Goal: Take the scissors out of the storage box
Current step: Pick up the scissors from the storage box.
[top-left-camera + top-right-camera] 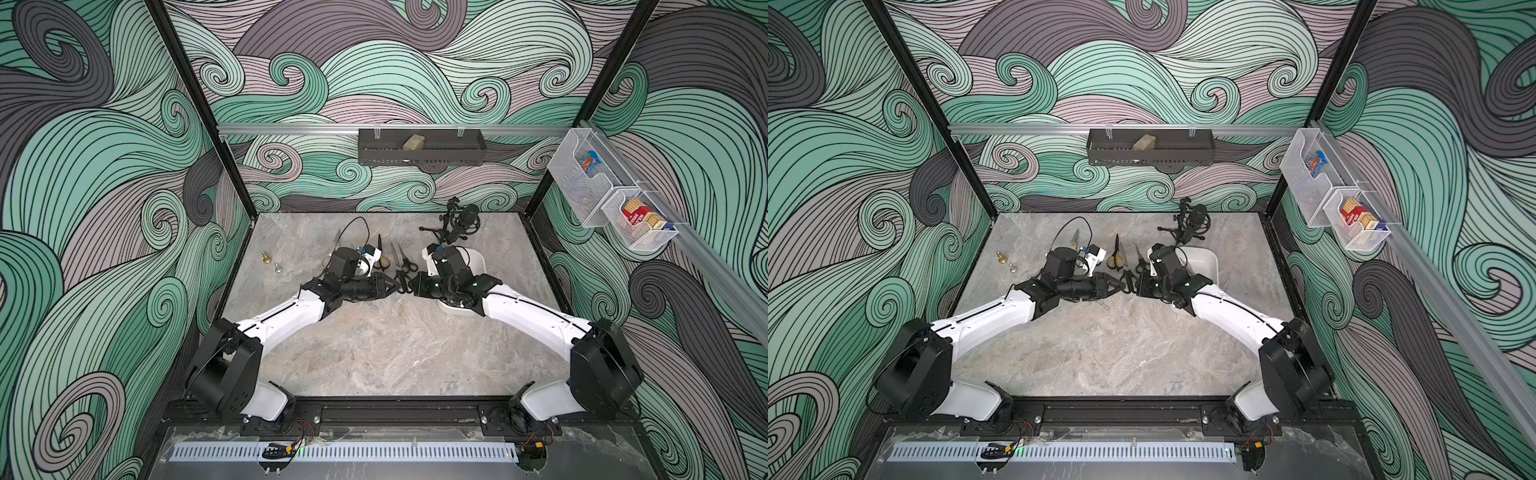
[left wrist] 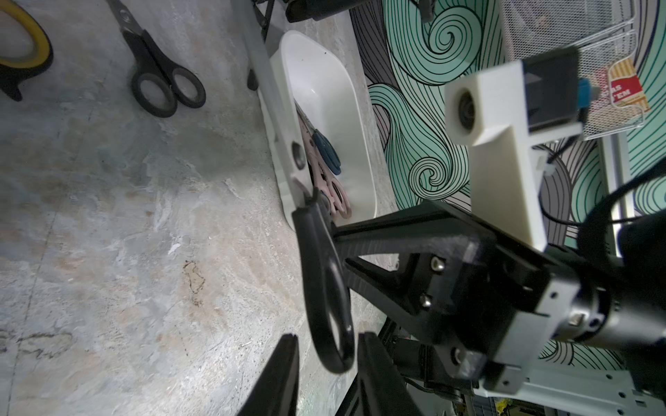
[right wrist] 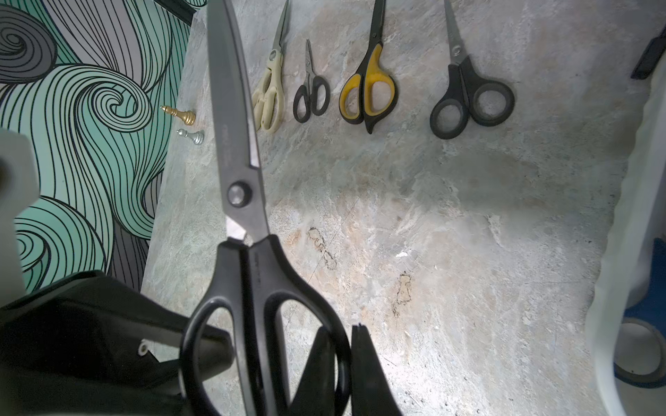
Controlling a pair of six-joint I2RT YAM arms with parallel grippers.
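Right gripper [image 3: 342, 329] clenched on one handle loop of the large black scissors [image 3: 245, 216], aloft just beside the storage box [image 2: 324, 72], pink pair [image 2: 338, 201] and blue pair [image 2: 326, 151] inside it; left gripper [image 2: 326, 336] parted astride the other loop; risk: if right lets go before left bites, the pair drops.

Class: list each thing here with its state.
large black scissors: blades closed, held above the table
right gripper: shut on one handle loop
left gripper: open, straddling the other loop
storage box: upright, holds pink scissors and blue scissors
yellow-black scissors: closed, flat on table
cream scissors: closed, flat on table
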